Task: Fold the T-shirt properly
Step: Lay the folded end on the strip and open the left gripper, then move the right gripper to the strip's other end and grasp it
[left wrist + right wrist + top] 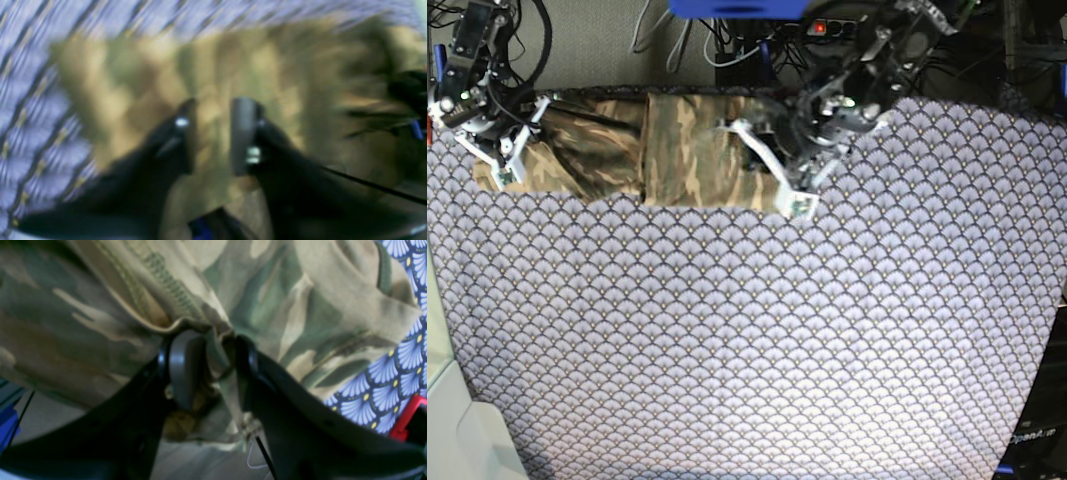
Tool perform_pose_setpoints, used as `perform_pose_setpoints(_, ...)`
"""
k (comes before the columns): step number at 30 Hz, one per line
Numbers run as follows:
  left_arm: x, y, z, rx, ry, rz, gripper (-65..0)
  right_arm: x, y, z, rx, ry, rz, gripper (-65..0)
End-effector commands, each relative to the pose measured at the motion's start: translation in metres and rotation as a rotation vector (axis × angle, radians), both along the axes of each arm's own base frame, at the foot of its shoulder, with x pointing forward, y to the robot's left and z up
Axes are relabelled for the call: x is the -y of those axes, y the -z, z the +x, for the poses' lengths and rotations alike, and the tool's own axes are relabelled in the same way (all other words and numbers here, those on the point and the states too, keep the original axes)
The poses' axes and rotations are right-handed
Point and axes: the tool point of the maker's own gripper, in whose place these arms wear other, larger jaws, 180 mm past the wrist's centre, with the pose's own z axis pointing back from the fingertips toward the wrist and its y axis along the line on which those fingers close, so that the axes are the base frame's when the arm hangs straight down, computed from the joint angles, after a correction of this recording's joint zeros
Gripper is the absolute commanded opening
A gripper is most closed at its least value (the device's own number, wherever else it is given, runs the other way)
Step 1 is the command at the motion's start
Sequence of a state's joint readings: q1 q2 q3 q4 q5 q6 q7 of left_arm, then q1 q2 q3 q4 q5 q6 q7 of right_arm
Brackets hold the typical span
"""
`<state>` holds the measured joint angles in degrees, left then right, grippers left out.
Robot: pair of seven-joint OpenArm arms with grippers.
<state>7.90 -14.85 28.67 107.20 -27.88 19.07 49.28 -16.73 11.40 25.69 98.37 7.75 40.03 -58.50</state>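
The camouflage T-shirt (687, 150) lies as a long band along the far edge of the table, on the purple scale-patterned cloth (747, 330). My right gripper (517, 140) is at its left end. In the right wrist view the right gripper (215, 340) is part open around a bunched fold of the T-shirt (283, 306), and a hem drapes over one pad (181, 366). My left gripper (767, 165) is over the shirt's right end. The left wrist view is blurred: the left gripper (217, 101) has its fingers slightly apart over the T-shirt (133, 73), and I cannot tell whether cloth is pinched.
The table's far edge runs just behind the shirt, with grey floor (50, 420) below it. Cables and a power strip (827, 28) sit behind the table. A red part (405, 416) shows at the right wrist view's lower right. The other arm (410, 90) shows at the left wrist view's right edge.
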Motion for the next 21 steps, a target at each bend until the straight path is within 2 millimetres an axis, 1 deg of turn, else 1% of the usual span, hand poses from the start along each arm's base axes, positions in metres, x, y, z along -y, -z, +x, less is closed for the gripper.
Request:
perform_pose_setpoints(1,0.002,-0.011,0.014,0.049,-0.014,-0.022,-65.0,0.003,-0.003,0.000,0.001,-0.004,-0.013,-42.6)
perform_pose_setpoints(2,-0.001,-0.004,0.014,0.034,-0.021,-0.012,-65.0,0.003,-0.003,0.000,0.001,-0.004,-0.013,-42.6)
perform_pose_setpoints(4,-0.006,0.012,0.012,-0.001,-0.032,0.013,-62.4,0.003,-0.004,0.001,0.002,-0.005,-0.014,-42.6)
perform_pose_setpoints(6,-0.011,0.027,0.010,-0.037,-0.040,0.037,-62.4,0.004,-0.007,0.002,0.012,-0.010,-0.023,-42.6)
perform_pose_setpoints(8,-0.006,0.031,0.012,-0.047,-0.042,0.036,-62.4,0.005,-0.013,0.005,0.027,-0.016,-0.034,-42.5)
perform_pose_setpoints(10,-0.007,0.039,0.010,-0.067,-0.047,0.048,-62.4,0.005,-0.019,0.008,0.045,-0.020,-0.044,-42.5)
perform_pose_setpoints(13,-0.009,0.043,0.011,-0.075,-0.050,0.059,-62.4,0.006,-0.025,0.006,0.037,-0.024,-0.067,-42.5)
perform_pose_setpoints(17,-0.014,0.046,0.011,-0.080,-0.055,0.067,-62.4,0.006,-0.039,0.012,0.061,-0.036,-0.096,-42.3)
perform_pose_setpoints(19,-0.015,0.046,0.011,-0.078,-0.054,0.071,-62.4,0.007,-0.044,0.011,0.059,-0.038,-0.112,-40.6)
perform_pose_setpoints(21,-0.015,0.046,0.011,-0.078,-0.054,0.072,-62.4,0.008,-0.046,0.011,0.055,-0.037,-0.119,-37.0)
